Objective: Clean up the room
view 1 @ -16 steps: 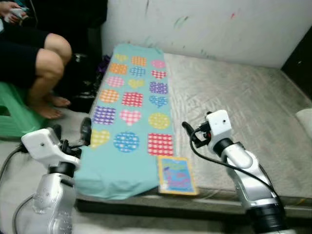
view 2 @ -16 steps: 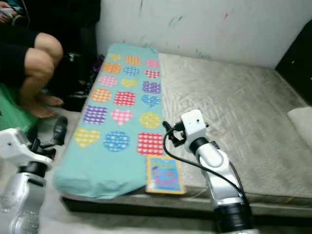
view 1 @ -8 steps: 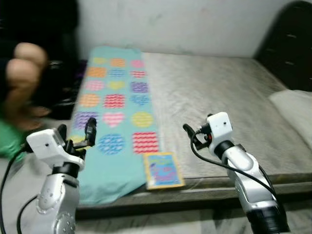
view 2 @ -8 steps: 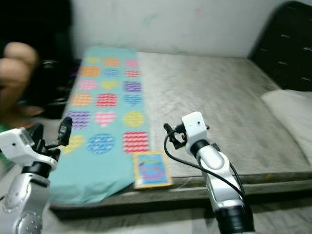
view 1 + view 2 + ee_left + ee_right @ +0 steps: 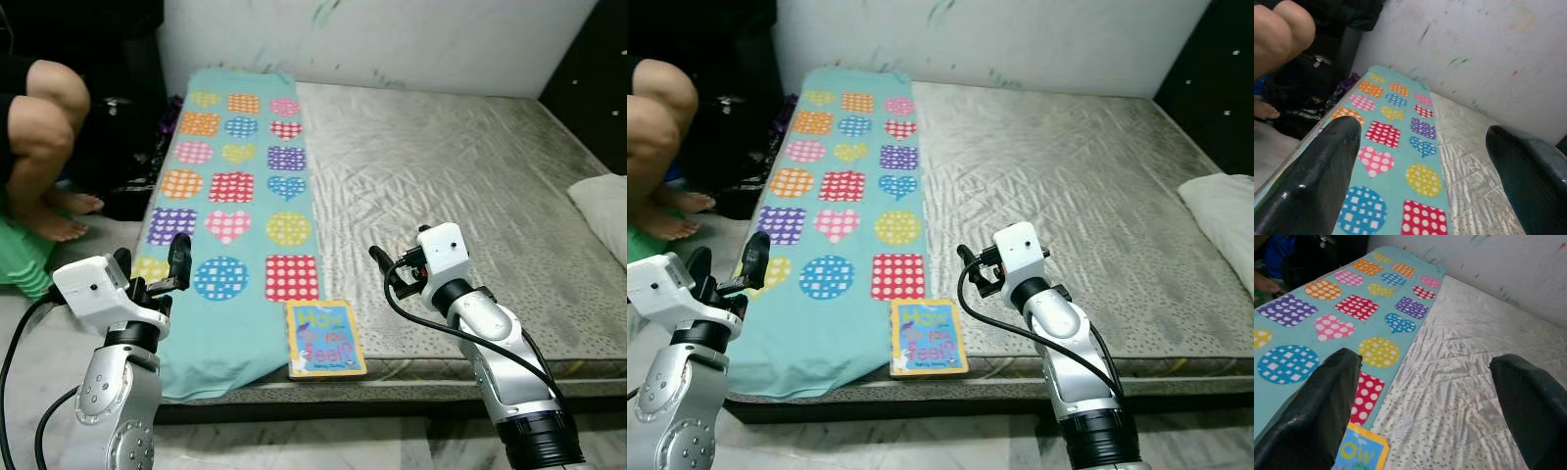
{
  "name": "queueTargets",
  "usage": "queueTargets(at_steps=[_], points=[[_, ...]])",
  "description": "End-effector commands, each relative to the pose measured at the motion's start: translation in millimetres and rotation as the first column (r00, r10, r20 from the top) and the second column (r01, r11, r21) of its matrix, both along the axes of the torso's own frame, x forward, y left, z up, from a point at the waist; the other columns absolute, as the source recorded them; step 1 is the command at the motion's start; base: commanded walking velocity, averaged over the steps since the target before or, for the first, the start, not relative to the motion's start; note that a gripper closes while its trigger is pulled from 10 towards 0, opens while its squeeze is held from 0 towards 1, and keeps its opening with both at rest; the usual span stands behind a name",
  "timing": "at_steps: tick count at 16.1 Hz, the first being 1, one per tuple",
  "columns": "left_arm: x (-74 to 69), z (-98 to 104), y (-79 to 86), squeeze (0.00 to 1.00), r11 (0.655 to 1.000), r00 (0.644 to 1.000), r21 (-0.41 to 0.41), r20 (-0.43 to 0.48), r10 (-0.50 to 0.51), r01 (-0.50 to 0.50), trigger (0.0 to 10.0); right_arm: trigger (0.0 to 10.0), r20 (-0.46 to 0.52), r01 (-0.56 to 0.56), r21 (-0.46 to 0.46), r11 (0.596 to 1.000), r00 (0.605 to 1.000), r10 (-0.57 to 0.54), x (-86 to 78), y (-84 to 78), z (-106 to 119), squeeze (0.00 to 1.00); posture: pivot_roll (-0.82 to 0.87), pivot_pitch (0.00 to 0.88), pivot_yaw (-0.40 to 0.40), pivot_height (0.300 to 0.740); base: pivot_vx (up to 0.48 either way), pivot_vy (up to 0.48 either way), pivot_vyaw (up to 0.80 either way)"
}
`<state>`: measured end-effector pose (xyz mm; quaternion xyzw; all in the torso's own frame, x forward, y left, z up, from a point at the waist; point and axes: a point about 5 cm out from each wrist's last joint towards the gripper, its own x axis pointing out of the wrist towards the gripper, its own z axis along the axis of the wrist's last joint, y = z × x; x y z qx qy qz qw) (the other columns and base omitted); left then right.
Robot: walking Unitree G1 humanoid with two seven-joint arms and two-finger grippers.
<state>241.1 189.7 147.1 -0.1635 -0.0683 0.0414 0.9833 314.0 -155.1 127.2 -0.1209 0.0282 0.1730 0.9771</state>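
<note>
A teal mat (image 5: pixel 235 196) with coloured hearts and dotted patches lies along the left side of the bare grey mattress (image 5: pixel 441 186), its near end drooping over the bed's edge. A picture book (image 5: pixel 324 338) with a yellow border lies at the mattress's front edge, beside the mat's near right corner. My left gripper (image 5: pixel 149 262) hovers open over the mat's near left edge. My right gripper (image 5: pixel 382 266) stands open above the mattress, just right of and above the book. The left wrist view looks between the open fingers (image 5: pixel 1327 166) along the mat (image 5: pixel 1391 147). The right wrist view takes in the mat (image 5: pixel 1327 323) and the book's corner (image 5: pixel 1359 453).
A person sits at the far left, a bare knee (image 5: pixel 44 103) raised and feet on the floor by a green stool (image 5: pixel 20 269). Dark bags (image 5: pixel 122 166) lie between the person and the bed. A white pillow (image 5: pixel 602 211) rests at the right edge. The wall (image 5: pixel 392 39) closes the far side.
The whole picture has shifted left and sharpened as the camera moved. Both arms have moved a little but stay raised. Mat and book lie where they were.
</note>
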Motion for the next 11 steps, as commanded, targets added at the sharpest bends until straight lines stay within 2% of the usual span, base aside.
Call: queueTargets(at_steps=[1, 4, 11], points=[[0.8, -3.0, 0.6, 0.00, 1.000, 1.000, 0.008, -0.018, 0.002, -0.002, 10.0, 10.0, 0.007, -0.004, -0.008, 1.000, 1.000, 0.004, 0.2, -0.6, 1.2, 0.00, -0.01, 0.019, -0.090, 0.740, 0.000, 0.000, 0.00], [0.1, 2.3, -3.8, 0.00, 0.999, 0.999, 0.002, 0.028, -0.046, 0.046, 10.0, 10.0, 0.009, -0.005, -0.008, 1.000, 1.000, 0.005, 0.5, -0.2, 1.5, 0.00, -0.02, 0.020, -0.090, 0.740, 0.000, 0.000, 0.00], [-0.2, 5.1, -6.0, 0.00, 0.998, 0.997, 0.005, 0.040, -0.063, 0.063, 10.0, 10.0, 0.009, -0.002, -0.008, 1.000, 1.000, 0.002, 0.2, -0.6, 1.5, 0.00, -0.02, 0.027, -0.087, 0.740, 0.348, 0.000, 0.00]])
